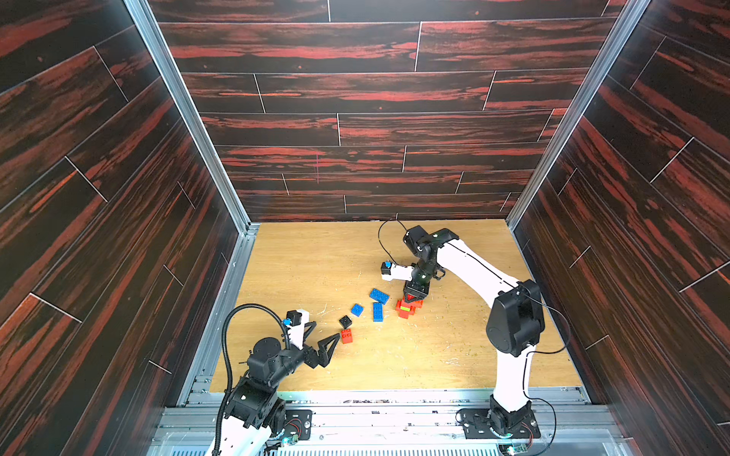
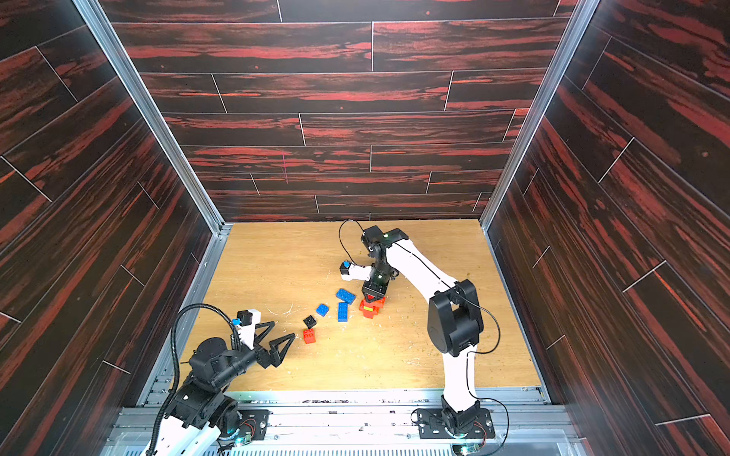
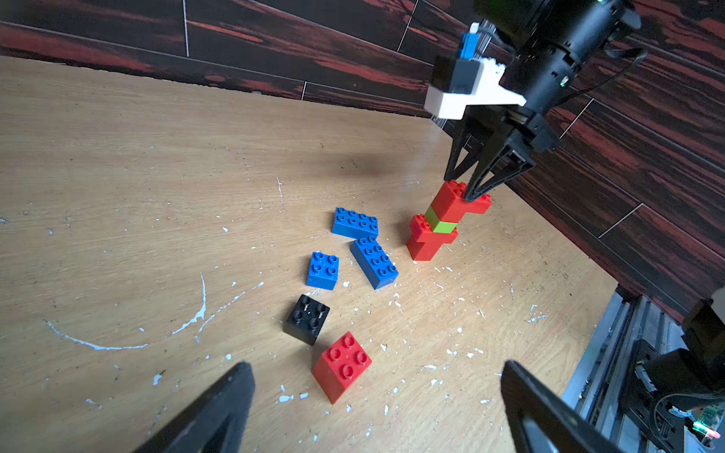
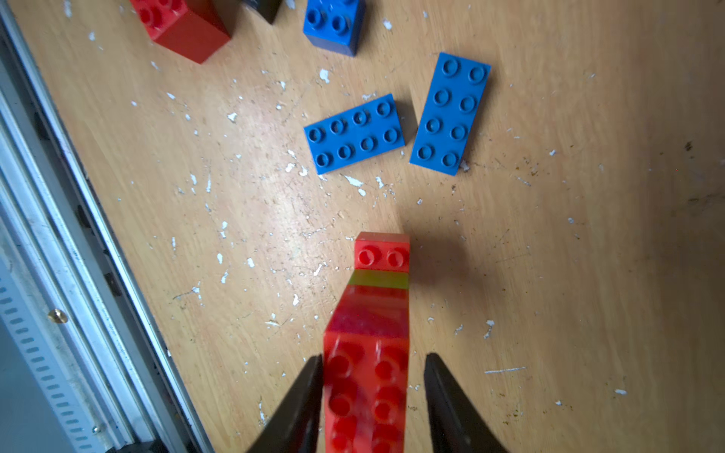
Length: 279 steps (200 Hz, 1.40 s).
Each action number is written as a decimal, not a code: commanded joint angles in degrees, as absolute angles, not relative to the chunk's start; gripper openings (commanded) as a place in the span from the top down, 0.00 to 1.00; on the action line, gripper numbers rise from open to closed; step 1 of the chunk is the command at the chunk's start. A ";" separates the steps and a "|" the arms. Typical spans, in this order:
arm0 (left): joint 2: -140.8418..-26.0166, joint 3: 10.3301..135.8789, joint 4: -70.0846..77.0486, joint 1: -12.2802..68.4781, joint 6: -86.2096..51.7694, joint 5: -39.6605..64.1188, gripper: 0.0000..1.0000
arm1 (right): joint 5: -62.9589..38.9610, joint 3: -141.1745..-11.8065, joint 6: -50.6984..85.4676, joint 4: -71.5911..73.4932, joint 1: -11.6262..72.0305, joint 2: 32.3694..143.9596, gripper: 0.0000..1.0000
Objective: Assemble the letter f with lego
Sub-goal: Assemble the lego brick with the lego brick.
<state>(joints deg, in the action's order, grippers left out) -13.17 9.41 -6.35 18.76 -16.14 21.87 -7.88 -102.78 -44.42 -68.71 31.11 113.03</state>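
Scuffed wooden table (image 1: 454, 355): the right gripper (image 4: 373, 356) straddles, narrowly parted and not clamping, the top red brick (image 4: 367, 396) of the upright mid-table lego stack (image 3: 435, 231); left gripper (image 3: 376, 364) gapes empty; next, likely lift clear for a loose blue brick (image 3: 355, 222).

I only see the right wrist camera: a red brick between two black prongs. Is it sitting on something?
Observer: Yes. Seen from the side, it tops a stepped tower on the table: two red layers, a lime green brick, another red brick, then your top red brick.
Operator: Is there another arm?
Observer: Yes; the left gripper hangs wide open, holding nothing, near a loose red square brick.
Operator: What's the dark thing cut off at my edge?
Observer: A black square brick, studs up, between that red one and the small blue brick.
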 commanded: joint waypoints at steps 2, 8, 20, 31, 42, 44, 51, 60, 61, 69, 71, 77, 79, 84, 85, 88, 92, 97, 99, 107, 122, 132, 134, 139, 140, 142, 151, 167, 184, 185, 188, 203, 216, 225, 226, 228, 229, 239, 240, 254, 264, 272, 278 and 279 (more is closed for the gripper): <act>-13.59 9.23 -5.19 18.95 -16.15 21.98 0.00 | -11.07 -101.99 -44.87 -69.44 31.28 108.23 0.55; -13.57 9.23 -5.19 18.94 -16.17 21.97 0.00 | -11.09 -101.67 -44.75 -68.95 31.30 107.51 0.55; -13.60 9.23 -5.19 18.90 -16.12 21.97 0.00 | -11.24 -100.94 -44.91 -68.21 31.24 106.26 0.55; -13.58 9.23 -5.19 18.89 -16.14 21.97 0.00 | -10.45 -100.35 -44.53 -67.34 31.24 105.17 0.52; -13.56 9.23 -5.19 18.90 -16.11 21.97 0.00 | -10.04 -99.90 -44.44 -67.01 31.29 104.47 0.09; -13.54 9.23 -5.19 18.94 -16.11 21.97 0.00 | -9.96 -99.86 -44.35 -66.87 31.29 104.28 0.05; -13.55 9.23 -5.19 18.90 -16.08 21.98 0.00 | -9.84 -99.82 -44.04 -66.63 31.27 103.92 0.02; -13.57 9.23 -5.19 18.90 -16.08 21.97 0.00 | -10.13 -99.67 -43.95 -66.60 31.27 103.46 0.02; -13.60 9.23 -5.19 18.90 -16.13 21.97 0.00 | -10.16 -99.63 -43.95 -66.57 31.28 103.41 0.02; -13.62 9.23 -5.19 18.90 -16.08 21.97 0.00 | -10.38 -99.28 -43.57 -66.01 31.28 102.85 0.02; -13.58 9.23 -5.19 18.90 -16.08 21.97 0.00 | -10.44 -99.18 -43.48 -65.85 31.29 102.66 0.02; -13.62 9.21 -5.19 18.94 -16.09 21.97 0.00 | -10.79 -98.85 -43.21 -65.49 31.26 102.18 0.02; -13.58 9.22 -5.19 18.97 -16.08 21.97 0.00 | -10.87 -98.72 -43.17 -65.37 31.26 102.01 0.02; -13.57 9.23 -5.19 18.95 -16.08 21.98 0.00 | -11.15 -98.19 -42.88 -64.84 31.24 101.44 0.02; -13.55 9.23 -5.19 18.92 -16.08 21.98 0.00 | -11.29 -98.14 -42.75 -64.77 31.27 101.35 0.02; -13.47 9.23 -5.19 18.90 -16.13 22.04 0.00 | -11.45 -97.74 -42.51 -64.22 31.25 100.88 0.02; -13.50 9.23 -5.19 18.90 -16.08 21.98 0.00 | -11.53 -97.17 -42.10 -63.43 31.32 100.29 0.02; -13.38 9.23 -5.26 18.90 -16.08 21.97 0.00 | -11.84 -96.28 -41.37 -62.41 31.29 99.45 0.02; -13.37 9.23 -5.25 18.90 -16.08 21.93 0.00 | -12.01 -95.90 -41.15 -61.99 31.29 98.98 0.02; -13.43 9.22 -5.24 18.90 -16.08 21.89 0.00 | -13.08 -94.11 -40.27 -60.01 31.29 97.20 0.02; -13.37 9.23 -5.19 18.90 -16.08 21.97 0.00 | -15.20 -89.93 -38.16 -55.84 31.29 93.50 0.02; -13.34 9.23 -5.19 18.90 -16.00 21.97 0.00 | -16.66 -86.68 -35.99 -52.33 31.25 90.79 0.02; -13.29 9.23 -5.14 18.92 -16.00 21.97 0.00 | -16.95 -85.94 -35.54 -51.78 31.26 90.24 0.02; -13.33 9.23 -5.19 18.90 -16.00 21.97 0.00 | -17.61 -84.27 -34.56 -50.21 31.29 88.89 0.02; -13.35 9.23 -5.19 18.90 -16.00 21.97 0.00 | -17.68 -83.97 -34.37 -49.89 31.29 88.65 0.02; -13.33 9.23 -5.25 18.90 -16.00 21.97 0.00 | -17.85 -83.22 -33.75 -49.39 31.29 88.21 0.02; -13.28 9.23 -5.23 18.89 -16.01 21.89 0.00 | -18.88 -80.37 -31.42 -46.57 31.23 85.91 0.02; -13.39 9.16 -5.14 18.90 -16.00 21.73 0.00 | -21.56 -76.03 -27.08 -42.86 31.29 82.55 0.02; -13.69 9.23 -4.92 18.90 -15.86 21.87 0.00 | -23.81 -71.32 -22.74 -39.59 31.29 79.38 0.02; -13.70 9.27 -4.88 18.90 -15.84 21.92 0.00 | -23.99 -71.04 -22.53 -39.39 31.29 79.15 0.02; -13.68 9.31 -4.77 18.90 -15.82 22.04 0.00 | -24.38 -70.14 -21.75 -38.67 31.23 78.67 0.02; -13.88 9.34 -3.85 18.90 -15.82 22.67 0.00 | -24.34 -64.77 -16.47 -33.01 31.37 75.14 0.02; -13.82 9.32 -3.44 18.90 -15.57 22.47 0.00 | -23.23 -59.09 -13.29 -28.20 31.62 72.17 0.02; -13.93 9.32 -3.27 18.90 -15.56 21.86 0.00 | -21.31 -56.03 -11.41 -25.55 32.13 70.21 0.02; -13.95 9.32 -3.26 18.90 -15.56 21.83 0.00 | -21.07 -55.70 -11.20 -25.34 32.28 70.04 0.02; -13.97 9.38 -3.25 18.90 -15.51 21.80 0.00 | -20.63 -55.21 -10.80 -24.84 32.46 69.63 0.01; -13.97 9.39 -3.25 18.90 -15.49 21.80 0.00 | -20.51 -54.90 -10.54 -24.64 32.58 69.49 0.02; -14.26 9.54 -2.97 18.90 -15.47 21.72 0.00 | -13.42 -52.64 -7.43 -22.58 34.32 67.73 0.02; -14.34 9.56 -2.89 18.90 -15.47 21.67 0.00 | -12.78 -52.43 -6.97 -22.36 34.48 67.61 0.02; -15.52 9.82 -1.46 18.90 -15.39 21.54 0.00 | -7.59 -50.52 -3.62 -21.68 37.23 66.18 0.02; -17.00 10.60 -0.62 18.94 -15.21 21.27 0.00 | -3.38 -49.31 -2.35 -21.20 40.16 65.68 0.02; -18.68 11.44 0.02 18.90 -15.16 20.99 0.00 | -0.43 -48.44 -1.61 -20.71 42.71 65.70 0.02; -20.20 12.31 0.34 18.94 -14.91 20.77 0.00 | 1.54 -47.81 -0.83 -20.34 44.22 65.87 0.02; -20.47 12.48 0.34 18.92 -14.88 20.71 0.00 | 1.82 -47.68 -0.72 -20.28 44.43 65.94 0.02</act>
